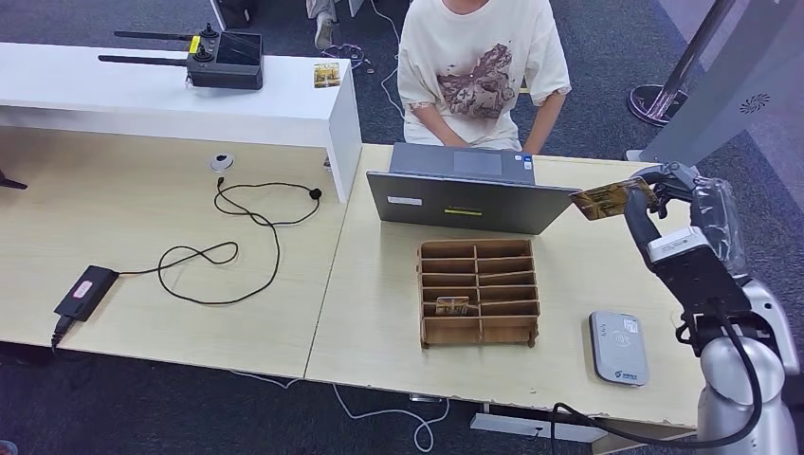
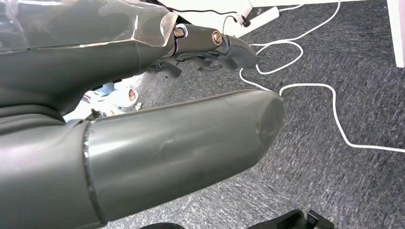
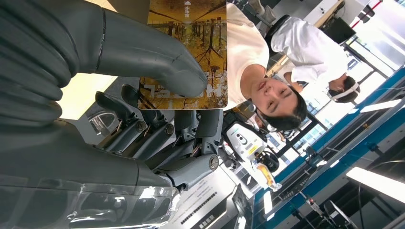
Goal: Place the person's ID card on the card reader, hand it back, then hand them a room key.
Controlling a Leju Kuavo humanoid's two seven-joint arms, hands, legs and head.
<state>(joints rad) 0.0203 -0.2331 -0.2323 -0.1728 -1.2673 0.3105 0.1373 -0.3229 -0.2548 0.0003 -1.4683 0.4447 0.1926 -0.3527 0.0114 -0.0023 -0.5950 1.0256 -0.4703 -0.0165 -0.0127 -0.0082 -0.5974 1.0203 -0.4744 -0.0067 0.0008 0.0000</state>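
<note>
Right hand point(image 1: 664, 190) pinches golden picture-printed card point(image 1: 608, 200) at two o'clock; thin thumb grip risks slipping during handover.

The pale light-wood desk top point(image 1: 190, 313) has a smooth matt laminate look. The brown slotted organiser tray point(image 1: 479, 290) looks like raw unvarnished board, dull and slightly fibrous. The grey laptop point(image 1: 462, 192) has a matt metallic shell. The small grey card reader point(image 1: 618, 348) is smooth plastic with a soft sheen. The yellow-brown printed card point(image 3: 187, 52) is glossy, pinched by the right hand point(image 3: 157, 95), whose grey thumb is smooth satin plastic. The left hand point(image 2: 210, 45) shows bare metal screws over rough dark grey carpet point(image 2: 344, 181).
</note>
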